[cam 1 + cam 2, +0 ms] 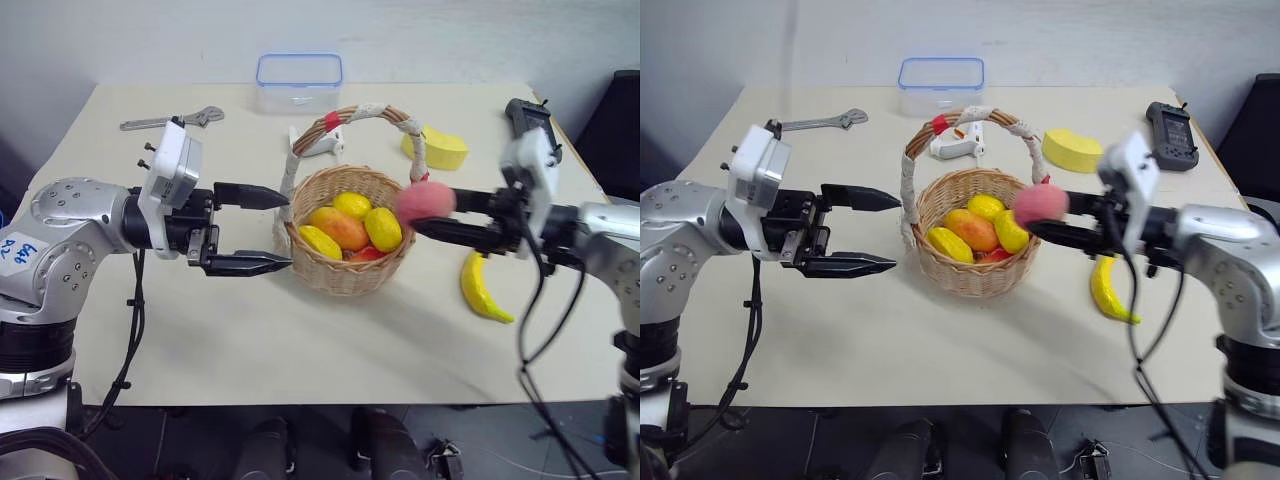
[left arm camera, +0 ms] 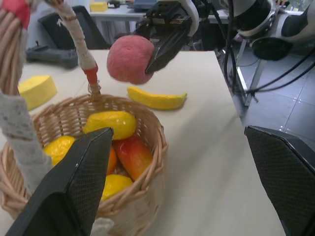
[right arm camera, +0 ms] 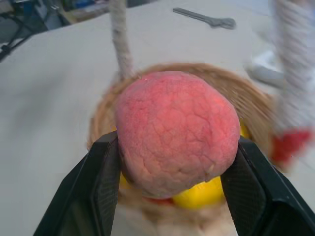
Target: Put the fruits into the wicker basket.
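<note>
Head views: wicker basket [image 1: 345, 235] mid-table already holds several yellow and orange-red fruits, right gripper [image 1: 428, 213] clamps a peach [image 1: 425, 200] at its right rim, banana [image 1: 482, 288] still on table right, left gripper [image 1: 272, 230] spread, empty; wrist views confirm the peach pinched above the basket.

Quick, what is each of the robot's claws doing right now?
Left gripper: open, holding nothing, beside the wicker basket.
Right gripper: closed on the pink-red peach, at the basket's rim.
</note>
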Robot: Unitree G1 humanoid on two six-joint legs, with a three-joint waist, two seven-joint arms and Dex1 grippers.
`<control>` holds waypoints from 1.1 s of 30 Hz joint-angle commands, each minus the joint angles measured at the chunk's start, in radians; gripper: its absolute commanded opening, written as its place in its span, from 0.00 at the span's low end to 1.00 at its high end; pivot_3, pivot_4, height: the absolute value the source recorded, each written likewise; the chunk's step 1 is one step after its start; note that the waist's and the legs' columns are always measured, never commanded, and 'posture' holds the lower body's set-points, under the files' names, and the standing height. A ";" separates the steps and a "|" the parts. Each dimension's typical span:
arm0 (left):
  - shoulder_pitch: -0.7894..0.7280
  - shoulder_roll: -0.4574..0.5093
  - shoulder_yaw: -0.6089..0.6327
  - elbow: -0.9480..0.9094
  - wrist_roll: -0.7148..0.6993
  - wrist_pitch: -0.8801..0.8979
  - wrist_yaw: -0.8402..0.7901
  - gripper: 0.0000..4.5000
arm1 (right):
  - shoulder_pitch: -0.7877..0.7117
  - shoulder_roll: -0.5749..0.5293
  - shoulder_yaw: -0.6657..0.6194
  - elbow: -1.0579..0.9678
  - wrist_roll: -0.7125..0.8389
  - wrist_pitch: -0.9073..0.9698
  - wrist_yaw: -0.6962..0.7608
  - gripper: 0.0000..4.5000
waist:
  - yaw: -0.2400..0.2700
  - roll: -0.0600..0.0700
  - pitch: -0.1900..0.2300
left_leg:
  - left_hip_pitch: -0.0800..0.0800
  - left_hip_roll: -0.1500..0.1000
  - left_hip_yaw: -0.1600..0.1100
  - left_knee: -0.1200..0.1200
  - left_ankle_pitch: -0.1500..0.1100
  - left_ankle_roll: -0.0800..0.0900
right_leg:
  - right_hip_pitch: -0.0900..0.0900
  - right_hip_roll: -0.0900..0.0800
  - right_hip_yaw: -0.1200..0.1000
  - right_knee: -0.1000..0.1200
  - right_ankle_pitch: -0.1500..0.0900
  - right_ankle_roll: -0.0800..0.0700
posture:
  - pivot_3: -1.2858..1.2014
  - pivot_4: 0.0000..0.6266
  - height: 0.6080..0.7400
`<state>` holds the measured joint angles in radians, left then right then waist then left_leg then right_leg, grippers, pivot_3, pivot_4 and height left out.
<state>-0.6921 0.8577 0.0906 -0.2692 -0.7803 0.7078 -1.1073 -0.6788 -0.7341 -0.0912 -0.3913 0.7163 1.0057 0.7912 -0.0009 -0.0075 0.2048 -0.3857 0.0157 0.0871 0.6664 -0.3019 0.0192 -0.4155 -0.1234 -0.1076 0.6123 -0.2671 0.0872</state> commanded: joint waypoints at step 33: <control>-0.101 -0.075 -0.066 0.033 0.055 -0.060 -0.113 1.00 | 0.630 0.251 -0.491 -0.264 -0.049 0.311 -0.588 0.99 | 0.020 -0.002 -0.002 | -0.017 -0.002 0.008 0.015 -0.004 0.011 | -0.013 0.002 0.004 0.000 0.008 0.009 | 0.52 0.24 1.00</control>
<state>-0.7810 0.7838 0.0093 -0.2199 -0.7206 0.6598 -1.2153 -0.0469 -0.4745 -0.5903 -0.6574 0.7095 1.3910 0.2165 0.0196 -0.0091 0.2032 -0.4028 0.0132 0.0956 0.6816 -0.3063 0.0307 -0.4287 -0.1214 -0.1035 0.6126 -0.2589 0.0973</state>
